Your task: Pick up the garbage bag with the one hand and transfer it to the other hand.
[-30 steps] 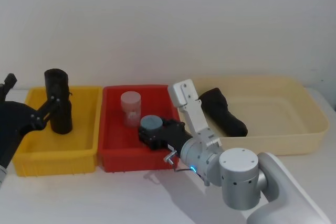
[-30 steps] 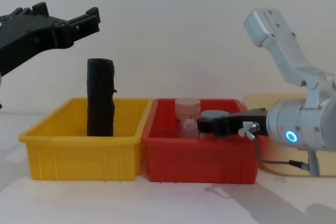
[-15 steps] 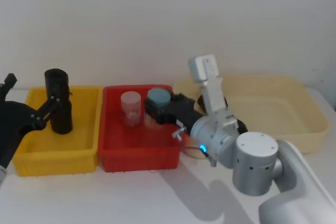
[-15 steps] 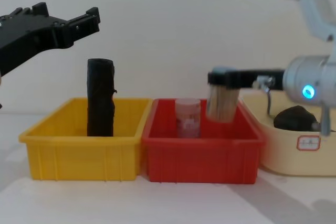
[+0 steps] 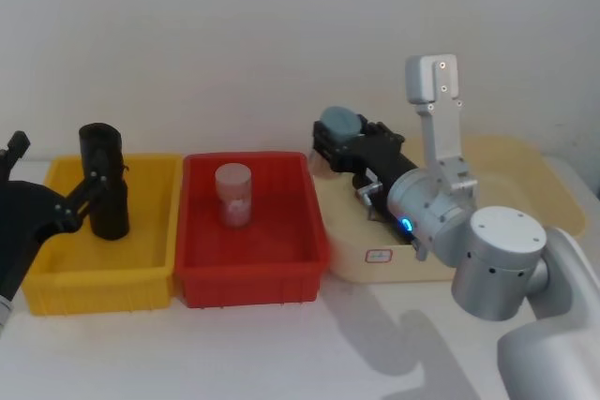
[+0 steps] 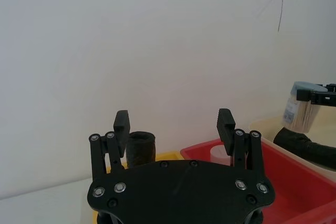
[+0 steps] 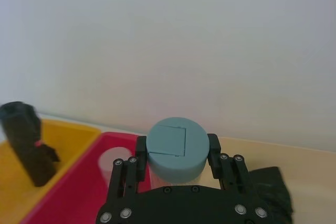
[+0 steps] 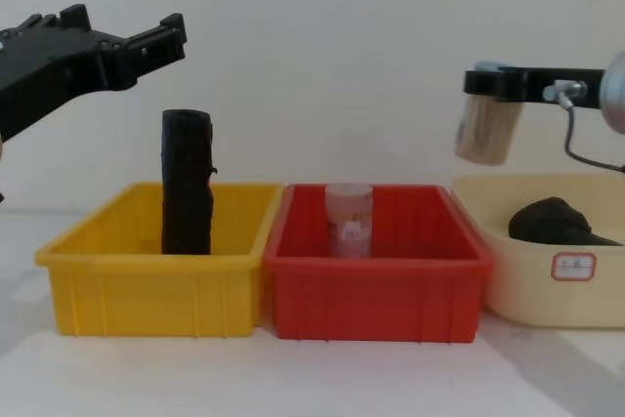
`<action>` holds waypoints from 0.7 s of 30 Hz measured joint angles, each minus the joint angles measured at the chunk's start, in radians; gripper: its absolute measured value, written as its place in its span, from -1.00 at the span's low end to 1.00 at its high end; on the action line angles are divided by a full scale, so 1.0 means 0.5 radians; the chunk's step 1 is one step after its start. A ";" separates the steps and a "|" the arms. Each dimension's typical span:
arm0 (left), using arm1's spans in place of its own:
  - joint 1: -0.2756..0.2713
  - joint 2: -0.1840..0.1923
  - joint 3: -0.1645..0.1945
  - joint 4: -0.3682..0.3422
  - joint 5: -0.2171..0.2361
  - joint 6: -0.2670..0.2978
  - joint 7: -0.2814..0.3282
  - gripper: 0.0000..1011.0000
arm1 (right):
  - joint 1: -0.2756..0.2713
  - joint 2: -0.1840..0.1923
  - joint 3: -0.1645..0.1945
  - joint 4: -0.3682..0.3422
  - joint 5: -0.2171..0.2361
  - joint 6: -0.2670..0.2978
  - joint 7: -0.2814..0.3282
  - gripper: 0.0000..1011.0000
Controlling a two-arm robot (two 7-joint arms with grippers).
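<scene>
Holding: right pincer [image 8: 485, 82], upper right, clamps a blue-lidded jar [image 8: 485, 124] above the cream tub [image 8: 508, 280].
Left pincer [image 8: 146, 46]: spread wide, upper left.
Garbage bag [image 8: 187, 183]: upright in yellow bin [image 8: 146, 285].

My black right gripper [image 5: 330, 144] grips a jar with a grey-blue lid [image 7: 175, 149] at centre frame. A black roll [image 8: 187, 182] stands in the yellow bin [image 8: 156, 285] at left; the red bin [image 8: 376, 285] holds a clear pinkish jar [image 8: 349, 219]; the cream tub [image 8: 547, 280] sits at right.
</scene>
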 joint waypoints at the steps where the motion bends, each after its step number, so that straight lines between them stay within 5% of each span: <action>1: 0.000 0.000 0.000 0.000 0.000 0.000 0.000 0.98 | 0.005 0.009 0.009 0.012 -0.006 -0.007 -0.011 0.32; 21: 0.000 0.000 0.000 0.000 0.000 0.000 0.000 0.98 | 0.000 0.108 -0.008 0.209 -0.163 -0.029 -0.069 0.43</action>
